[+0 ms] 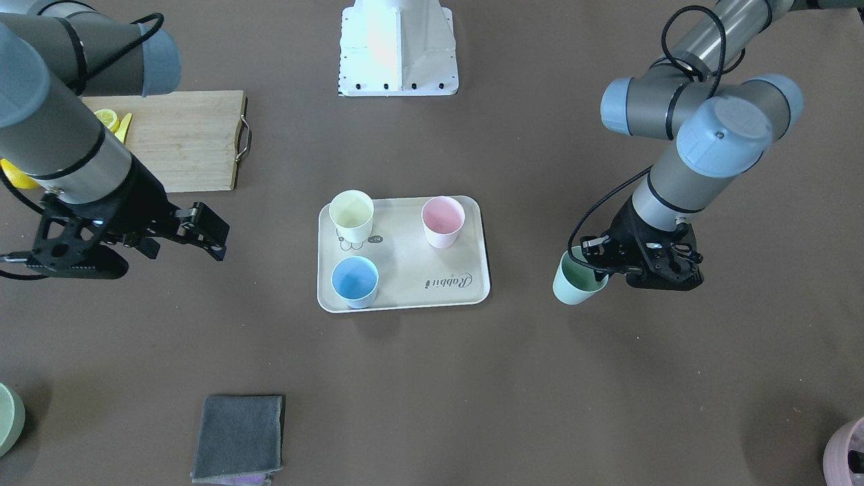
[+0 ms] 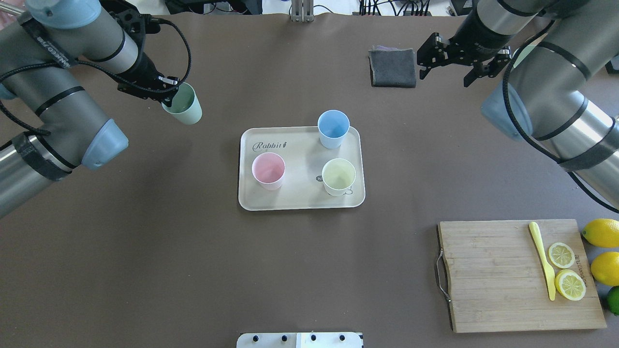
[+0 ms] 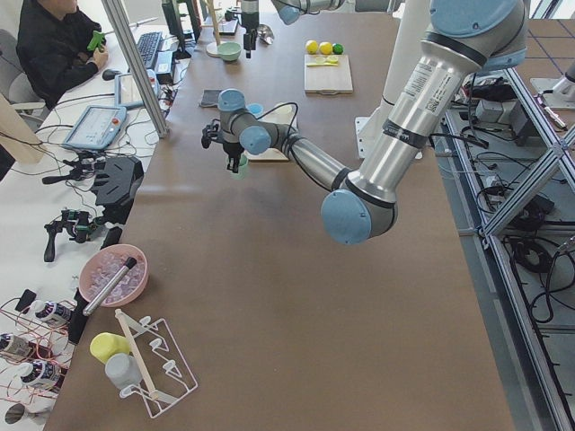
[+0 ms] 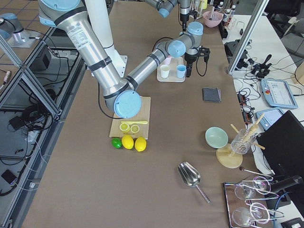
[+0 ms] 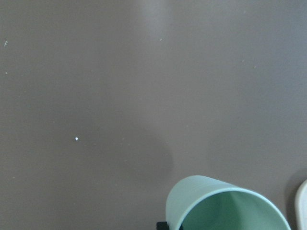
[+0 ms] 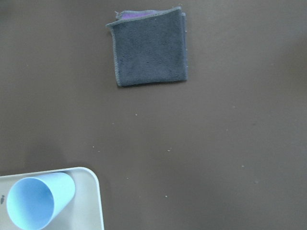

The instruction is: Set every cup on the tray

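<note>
Since three of the four cups are already standing on the tray, the step I'm on is just carrying the last one over and setting it down clean.

Working outward from my side:

- **Near row:** the pink cup is on the left and the yellow cup on the right, both upright.
- **Far row:** the blue cup has the far right corner. That leaves the far left corner bare, where the "Rabbit" script is, so that's my landing spot.
- **Past the tray:** farther out and well off to the left, my left gripper is pinching the mint cup by its rim. The cup hangs tilted, and it looks to be clear of the table.

How I'd do it well:

- Swing right and slightly nearer, staying high enough to clear the tray's raised rim.
- Level the cup out before coming down, or it lands on an edge and rocks.
- Aim for the middle of the bare patch so I don't bump pink just nearer or blue to the right.
- Let go only once the base sits flat.
- Pull straight up afterwards, because I reckon a sideways exit could drag the rim and tip it.

Farthest out on the right, my right gripper hovers empty with its fingers spread, beside the grey cloth. It's well apart from the tray, so it's not in the way.
</note>
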Tool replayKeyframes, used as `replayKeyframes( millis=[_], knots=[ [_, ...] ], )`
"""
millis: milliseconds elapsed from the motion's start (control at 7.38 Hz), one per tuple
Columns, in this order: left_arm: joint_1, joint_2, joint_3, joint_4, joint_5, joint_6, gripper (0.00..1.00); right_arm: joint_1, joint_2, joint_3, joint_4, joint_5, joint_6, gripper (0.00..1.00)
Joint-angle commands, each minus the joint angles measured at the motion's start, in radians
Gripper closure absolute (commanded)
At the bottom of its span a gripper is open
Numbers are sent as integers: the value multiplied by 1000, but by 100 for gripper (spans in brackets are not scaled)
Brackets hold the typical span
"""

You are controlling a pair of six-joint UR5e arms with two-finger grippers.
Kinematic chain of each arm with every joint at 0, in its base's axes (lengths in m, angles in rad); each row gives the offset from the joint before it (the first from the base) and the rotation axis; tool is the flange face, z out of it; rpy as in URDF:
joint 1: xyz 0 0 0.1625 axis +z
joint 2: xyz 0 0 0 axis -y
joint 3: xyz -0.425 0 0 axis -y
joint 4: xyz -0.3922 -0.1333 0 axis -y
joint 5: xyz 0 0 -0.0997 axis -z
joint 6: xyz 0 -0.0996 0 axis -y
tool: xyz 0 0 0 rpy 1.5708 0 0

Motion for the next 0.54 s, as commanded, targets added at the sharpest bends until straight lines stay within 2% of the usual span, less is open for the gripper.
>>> replayKeyframes(
  millis=[0, 136, 271, 407],
  knots=[
    [68, -84, 1, 22, 5, -161, 100, 56, -78, 38, -20, 6, -124, 0],
    [125, -111, 7, 22, 22, -246, 100, 62, -91, 38, -20, 6, -150, 0],
    [177, -120, 10, 21, 87, -276, 100, 65, -92, 35, -20, 6, -152, 0],
    [209, -137, 35, 19, 114, -308, 100, 63, -92, 32, -20, 6, -152, 0]
  ],
)
